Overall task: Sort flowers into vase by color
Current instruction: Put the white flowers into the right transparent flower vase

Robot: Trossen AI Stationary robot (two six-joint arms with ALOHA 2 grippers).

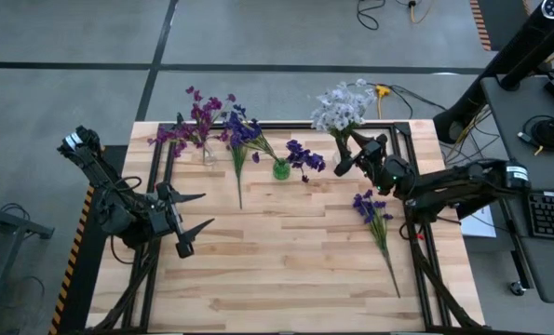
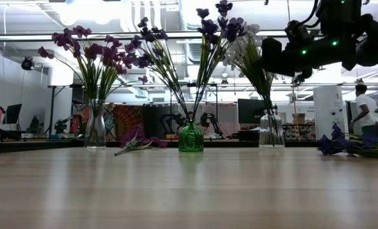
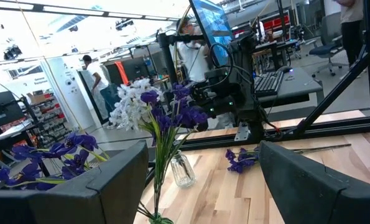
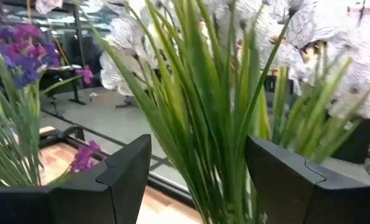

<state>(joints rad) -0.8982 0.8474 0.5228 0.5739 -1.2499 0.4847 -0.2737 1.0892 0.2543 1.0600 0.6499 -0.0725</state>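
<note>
Most of the flowers already stand sorted along the table's far edge: magenta [image 1: 195, 123] in a clear vase, blue-violet [image 1: 244, 130] in the green vase [image 1: 280, 169], white [image 1: 342, 107] in another clear vase. Two loose sprigs, one blue-violet and one magenta, lie unsorted. The right gripper [image 1: 345, 160] spreads open, empty, at the white stems; the left gripper [image 1: 193, 212] waits open; no writing is readable.

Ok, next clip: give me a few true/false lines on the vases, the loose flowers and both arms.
1. The green vase holds blue-violet flowers. True.
2. The right gripper is at the white flowers, jaws open. True.
3. No flowers lie loose on the table. False: a blue sprig lies near the right arm, and another stem lies left of the green vase.
4. The left gripper holds a magenta flower. False: its open jaws are empty.
</note>
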